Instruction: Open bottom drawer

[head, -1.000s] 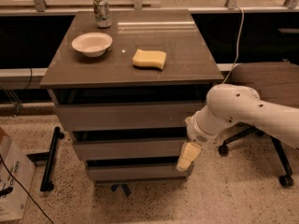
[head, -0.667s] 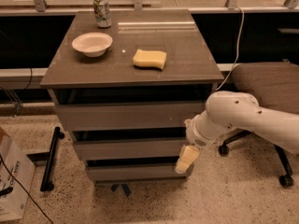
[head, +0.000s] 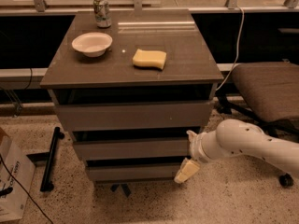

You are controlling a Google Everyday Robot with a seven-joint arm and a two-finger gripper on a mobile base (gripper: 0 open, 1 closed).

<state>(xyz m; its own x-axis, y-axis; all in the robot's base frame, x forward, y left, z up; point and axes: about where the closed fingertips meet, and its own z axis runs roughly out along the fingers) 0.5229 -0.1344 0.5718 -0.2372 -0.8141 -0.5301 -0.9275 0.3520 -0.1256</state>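
The bottom drawer [head: 133,171] is the lowest and slimmest of three grey handleless fronts in the cabinet [head: 131,73]. It stands only slightly out, about level with the fronts above. My gripper [head: 186,171] hangs from the white arm [head: 243,141] that reaches in from the right. Its cream fingers [head: 183,173] point down at the right end of the bottom drawer front, at or very near its edge.
On the cabinet top are a white bowl [head: 92,43], a yellow sponge [head: 149,59] and a drink can [head: 101,11]. An office chair [head: 268,90] stands to the right, a cardboard box [head: 11,181] and a black bar [head: 50,158] on the floor at left.
The arm has sunk a little. The gripper stays at the right end of the bottom drawer. The drawers look unmoved.
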